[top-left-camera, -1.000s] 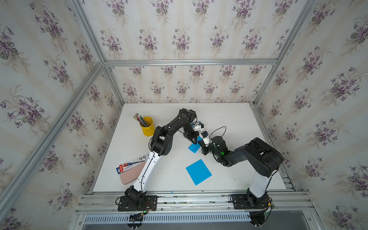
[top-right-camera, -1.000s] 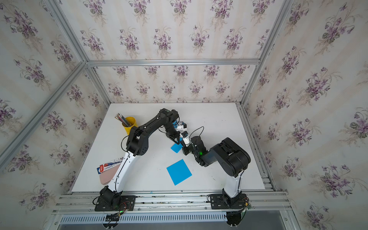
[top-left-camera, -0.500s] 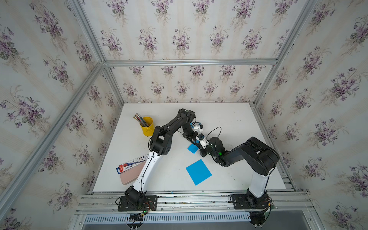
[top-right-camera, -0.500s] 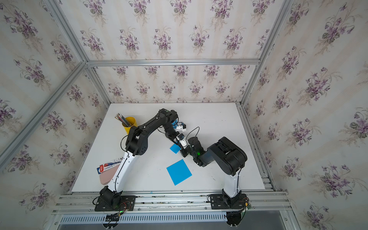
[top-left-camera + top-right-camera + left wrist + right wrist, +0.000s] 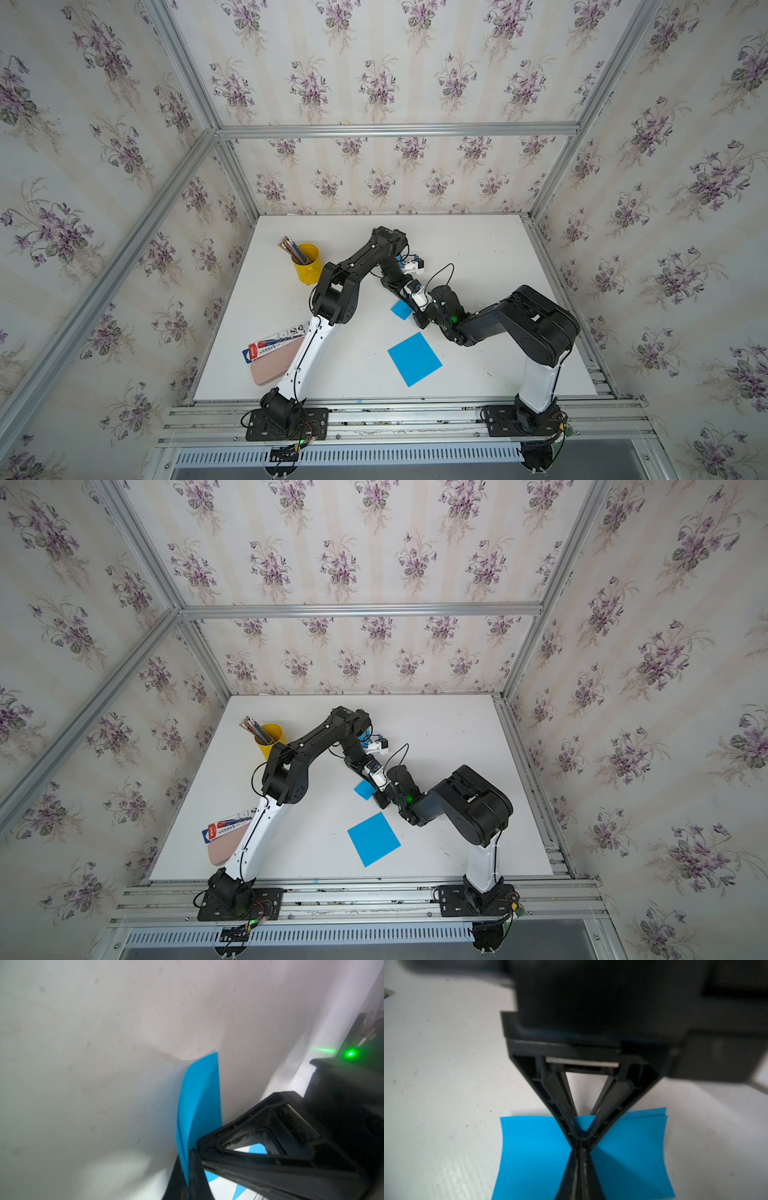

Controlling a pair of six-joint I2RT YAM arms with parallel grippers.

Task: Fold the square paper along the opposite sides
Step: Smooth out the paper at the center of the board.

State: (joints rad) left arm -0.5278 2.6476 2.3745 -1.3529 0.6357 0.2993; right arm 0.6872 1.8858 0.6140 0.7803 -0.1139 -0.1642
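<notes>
wrist views only: l gripper (image 5: 187, 1172) nips folded paper (image 5: 199, 1095), r gripper (image 5: 580, 1167) closed atop.

right fingers (image 5: 562, 1105) and folded paper (image 5: 401, 309) have shifted slightly toward the left arm (image 5: 357, 262).

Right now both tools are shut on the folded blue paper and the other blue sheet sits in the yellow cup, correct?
No. The other blue sheet lies flat on the table, as both top views show, not in the yellow cup. The left tool and right tool are shut on the folded blue paper.
</notes>
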